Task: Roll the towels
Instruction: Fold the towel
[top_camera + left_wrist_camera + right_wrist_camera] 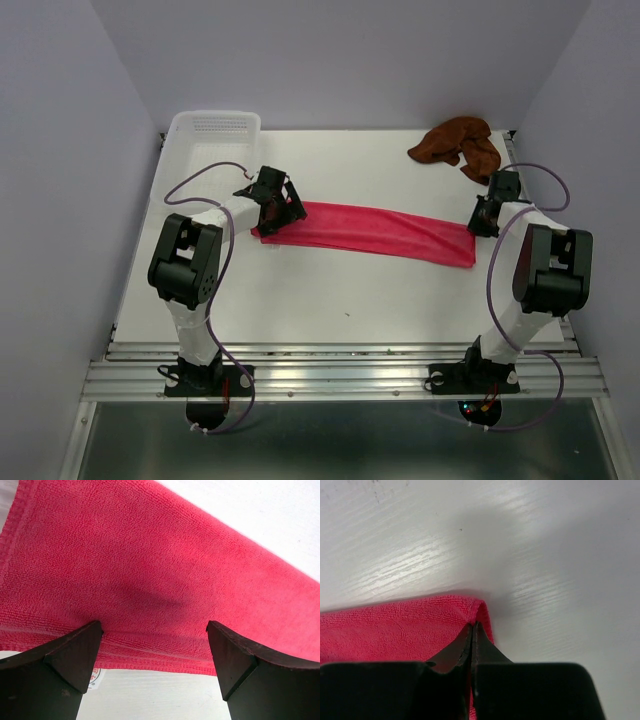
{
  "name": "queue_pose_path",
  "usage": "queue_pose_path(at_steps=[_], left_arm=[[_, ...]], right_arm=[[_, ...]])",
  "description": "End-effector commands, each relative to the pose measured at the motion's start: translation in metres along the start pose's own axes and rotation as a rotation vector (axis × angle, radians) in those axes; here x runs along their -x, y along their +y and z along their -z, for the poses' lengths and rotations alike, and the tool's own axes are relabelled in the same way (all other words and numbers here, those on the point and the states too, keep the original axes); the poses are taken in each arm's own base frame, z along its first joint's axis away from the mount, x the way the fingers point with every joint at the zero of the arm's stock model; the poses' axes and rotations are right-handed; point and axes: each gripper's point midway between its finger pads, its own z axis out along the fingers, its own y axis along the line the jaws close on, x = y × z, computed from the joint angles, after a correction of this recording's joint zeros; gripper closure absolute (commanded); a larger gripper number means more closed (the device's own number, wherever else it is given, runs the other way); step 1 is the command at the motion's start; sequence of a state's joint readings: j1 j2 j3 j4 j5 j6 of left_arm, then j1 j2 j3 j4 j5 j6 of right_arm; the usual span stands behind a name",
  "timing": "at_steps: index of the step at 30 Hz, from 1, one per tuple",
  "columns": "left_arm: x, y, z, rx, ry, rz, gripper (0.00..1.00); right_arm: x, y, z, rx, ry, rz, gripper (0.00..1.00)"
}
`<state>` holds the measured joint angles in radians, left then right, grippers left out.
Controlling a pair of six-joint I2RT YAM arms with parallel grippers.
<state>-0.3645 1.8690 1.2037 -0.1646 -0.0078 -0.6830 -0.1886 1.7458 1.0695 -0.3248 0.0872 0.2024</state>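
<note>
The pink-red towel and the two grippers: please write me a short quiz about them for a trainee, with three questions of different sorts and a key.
1. True or false: the left gripper is open over one end of the pink-red towel.
2. Choose one. Where does the rust-brown towel lie?
A) on top of the pink-red towel
B) crumpled at the far right corner of the table
C) between the left gripper's fingers
3. Fill the gap: the right gripper is shut on the edge of the ____ towel.

Key: 1 true; 2 B; 3 pink-red
</note>
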Motion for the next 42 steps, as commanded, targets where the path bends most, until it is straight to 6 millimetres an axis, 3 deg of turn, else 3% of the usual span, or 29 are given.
queue_pose_path(at_steps=[1,6,16,26,30,36,38,42], left_arm=[[-0.005,0.020,0.009,0.064,0.008,-0.027,0.01],[-0.005,0.022,0.008,0.074,0.011,-0.030,0.01],[-0.006,0.025,0.006,0.086,0.017,-0.035,0.01],[-0.012,0.031,0.006,0.100,0.029,-0.041,0.01],[-0.008,0.019,0.014,0.049,0.023,-0.039,0.01],[0.006,-0.014,0.040,-0.054,-0.037,-0.063,0.01],[0.011,-0.022,0.050,-0.071,-0.060,-0.069,0.01],[0.016,-0.024,0.066,-0.074,-0.092,-0.066,0.01]], right_arm=[[0.042,0.000,0.008,-0.015,-0.124,0.018,0.99],[0.053,-0.001,0.012,-0.027,-0.150,0.029,0.99],[0.063,0.005,0.000,-0.017,-0.129,0.039,0.99],[0.064,-0.017,-0.020,-0.145,-0.119,0.075,0.96],[0.059,-0.007,-0.019,-0.091,-0.082,0.078,0.77],[0.058,0.016,0.024,0.060,-0.124,0.012,0.41],[0.047,0.014,0.036,0.060,-0.116,-0.027,0.39],[0.021,0.011,0.042,0.061,-0.072,-0.058,0.38]])
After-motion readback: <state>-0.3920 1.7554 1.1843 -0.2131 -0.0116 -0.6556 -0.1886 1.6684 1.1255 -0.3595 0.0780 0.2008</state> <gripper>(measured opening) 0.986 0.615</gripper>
